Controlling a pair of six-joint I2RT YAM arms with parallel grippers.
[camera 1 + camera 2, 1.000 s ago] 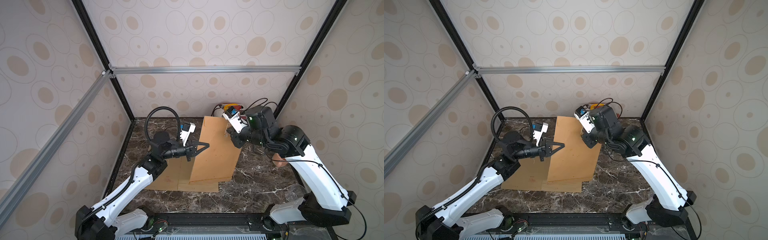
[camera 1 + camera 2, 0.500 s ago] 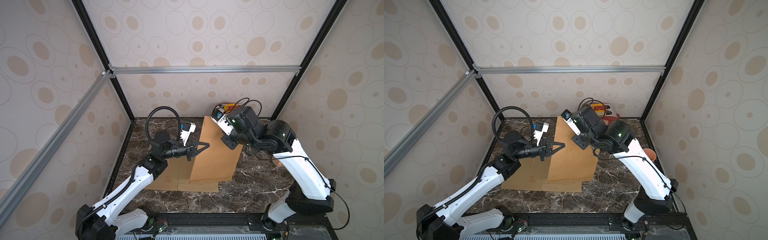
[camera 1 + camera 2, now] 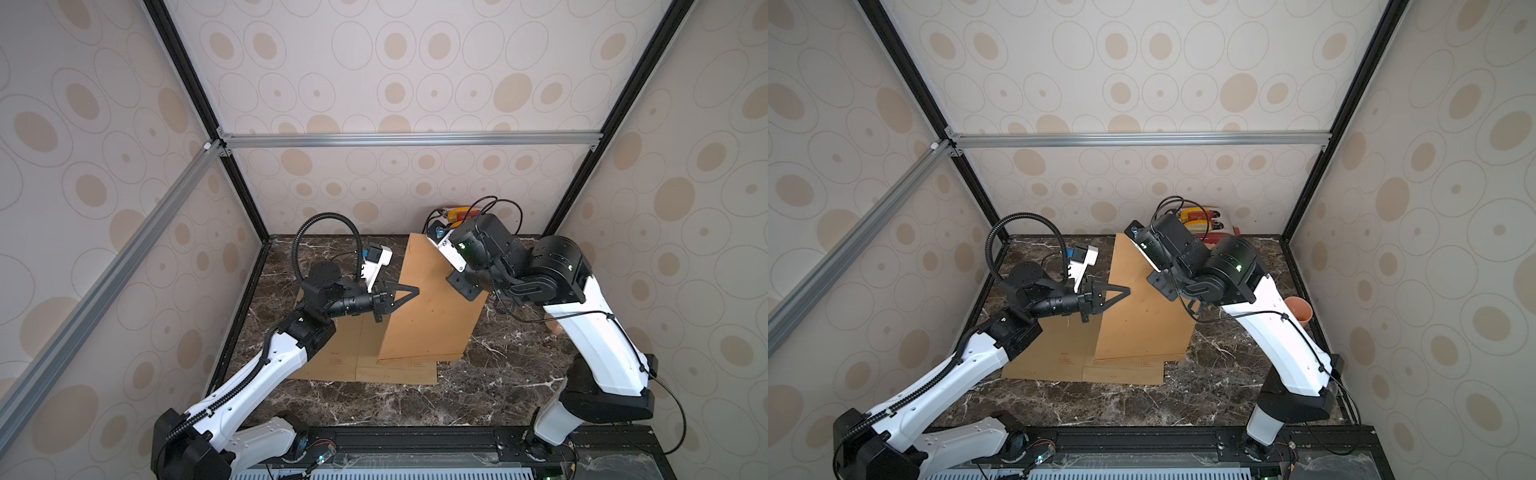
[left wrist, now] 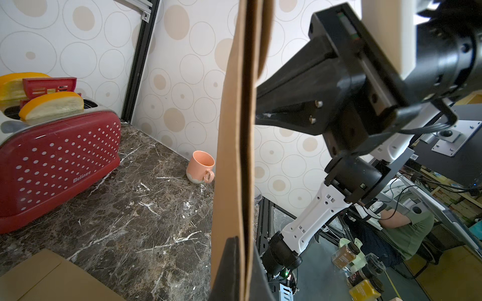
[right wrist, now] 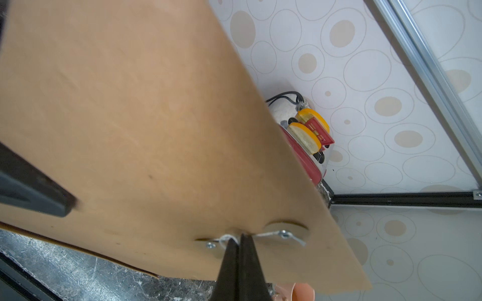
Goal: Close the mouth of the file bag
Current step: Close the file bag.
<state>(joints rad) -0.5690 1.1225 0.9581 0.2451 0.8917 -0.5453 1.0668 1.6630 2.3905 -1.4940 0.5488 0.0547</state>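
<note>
A brown paper file bag [image 3: 432, 299] stands on edge, tilted, at the centre of a dark marble counter [image 3: 498, 382], with its lower edge on other brown file bags [image 3: 332, 357] that lie flat and spread toward 7 o'clock.

From 9 o'clock, the left tool [image 3: 409, 291] is pressed together on the bag's near edge. In the left wrist view we see that edge head-on [image 4: 242, 156]: two paper layers with a thin dark slit between them.

From 3 o'clock, the right tool [image 5: 239, 238] is pressed together on a thin white string [image 5: 225, 237]. It pinches the string between two round paper fasteners [image 5: 285, 229] riveted to the bag's face.

We judge the task to be at the tying stage. The bag is lifted and steadied and the string is caught, but we cannot tell whether any loop is wound round a fastener yet, or how fully the flap lies shut. What seems left is winding the string, letting go and setting the bag down.

Further out, a red toaster [image 4: 57, 161] holding yellow-crusted bread slices [image 4: 52, 104] sits at 1 o'clock against the back wall. A peach mug [image 3: 1298, 309] stands at 3 o'clock near the side wall.
</note>
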